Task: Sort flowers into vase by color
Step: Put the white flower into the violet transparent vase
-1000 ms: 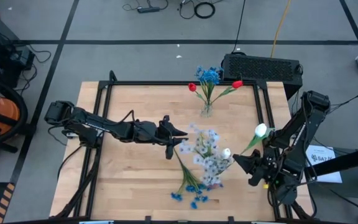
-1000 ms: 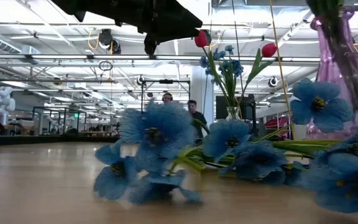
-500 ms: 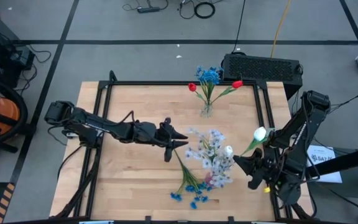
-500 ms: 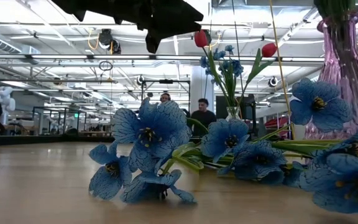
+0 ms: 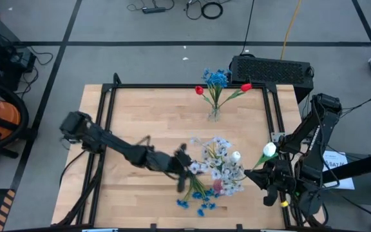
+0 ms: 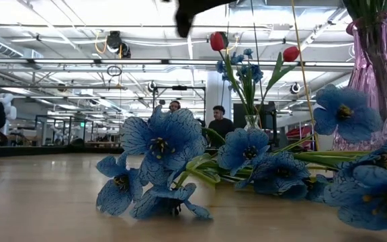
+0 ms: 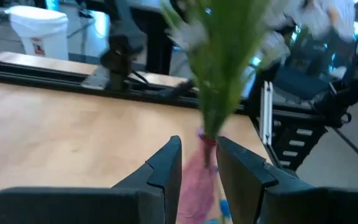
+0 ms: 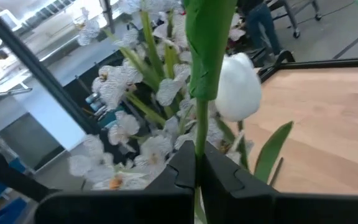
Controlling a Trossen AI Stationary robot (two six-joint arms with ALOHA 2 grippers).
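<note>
I have the left gripper [image 5: 190, 169] stretched to the lower centre of the high view, right at the pink vase [image 5: 218, 187] that holds the pale flowers [image 5: 219, 160]. In its wrist view the fingers [image 7: 166, 163] stand slightly parted on either side of the vase neck and green stems; I see a gap, so they look released, not clenched on anything.

The right gripper [image 5: 265, 178] sits at the lower right of the high view, beside the table [image 5: 140, 122] edge. Its wrist view shows the fingers [image 8: 184, 167] squeezed onto the green stem of a white tulip [image 8: 237, 86], whose head [image 5: 270, 150] pokes up just above the gripper.

The loose blue flowers [image 5: 195, 201] lie on the table at bottom centre, just beside the pink vase, filling the foreground of the low view. The clear vase [image 5: 214, 113] at upper centre holds blue clusters and two red tulips [image 5: 199, 89]
</note>
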